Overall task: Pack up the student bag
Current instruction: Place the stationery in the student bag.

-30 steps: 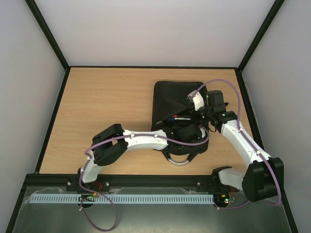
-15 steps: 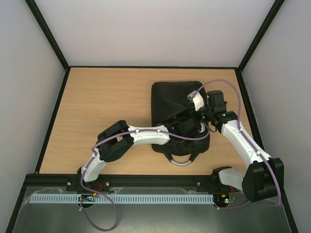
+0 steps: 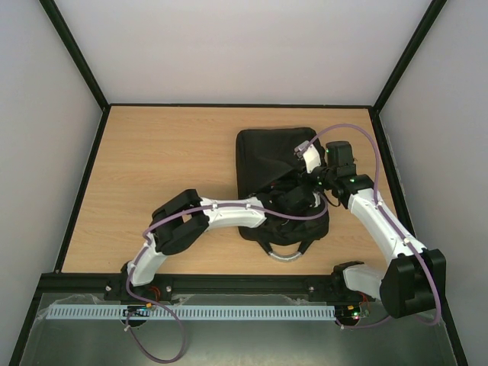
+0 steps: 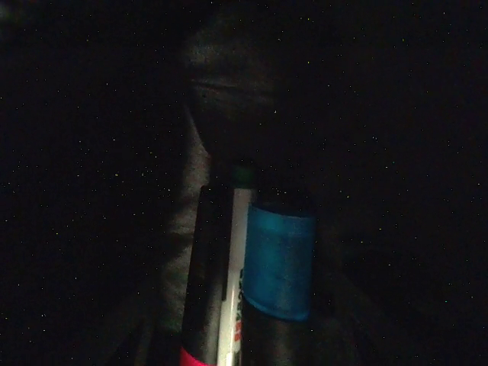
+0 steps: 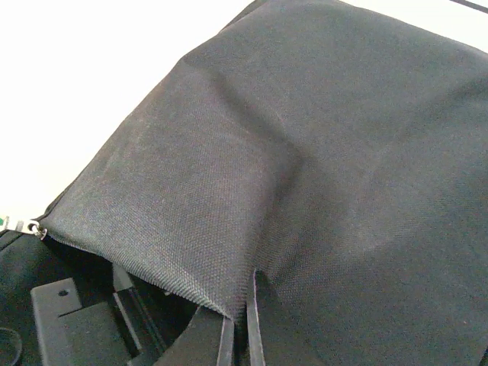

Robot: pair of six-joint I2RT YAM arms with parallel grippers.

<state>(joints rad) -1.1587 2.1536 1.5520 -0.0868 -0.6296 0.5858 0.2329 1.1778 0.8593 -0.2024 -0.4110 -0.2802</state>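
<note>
The black student bag (image 3: 267, 152) lies on the wooden table right of centre, its grey handle loop (image 3: 280, 255) toward me. My right gripper (image 3: 309, 169) is shut on the edge of the bag's top flap (image 5: 305, 152) and holds it raised; the pinch shows in the right wrist view (image 5: 242, 320). My left gripper (image 3: 297, 200) reaches under the flap into the bag. Its wrist view is dark. It shows a blue-capped marker (image 4: 280, 263), a white pen (image 4: 235, 274) and a black pen with a red band (image 4: 202, 290) held side by side, pointing into the bag.
The bag's black straps (image 3: 263, 229) lie at the grey handle loop. A black frame (image 3: 91, 160) borders the table on all sides, with white walls beyond. Bare wood (image 3: 168, 160) spreads left of the bag.
My left arm has pushed right and deeper under the flap. The pens seen at the opening a second ago are now hidden inside. The bag slid slightly left. The right gripper kept its hold.
</note>
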